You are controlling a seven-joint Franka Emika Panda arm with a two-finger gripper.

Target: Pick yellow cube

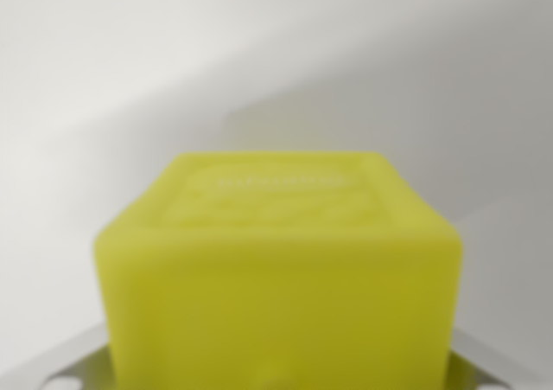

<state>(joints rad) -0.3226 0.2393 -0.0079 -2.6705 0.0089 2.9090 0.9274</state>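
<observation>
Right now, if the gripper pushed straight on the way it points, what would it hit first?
Probably the pale surface; the yellow cube is already held: it fills the lower middle of the wrist view, blurred from closeness, between grey finger parts at the bottom corners. Beyond it only a plain pale surface shows; depth is unclear.

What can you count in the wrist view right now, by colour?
Yellow: 1, the yellow cube, blurred and filling the lower frame.
Grey metal: 2 fingers, only their tips showing at the bottom corners.
Total: 3, on a plain white surface.
</observation>
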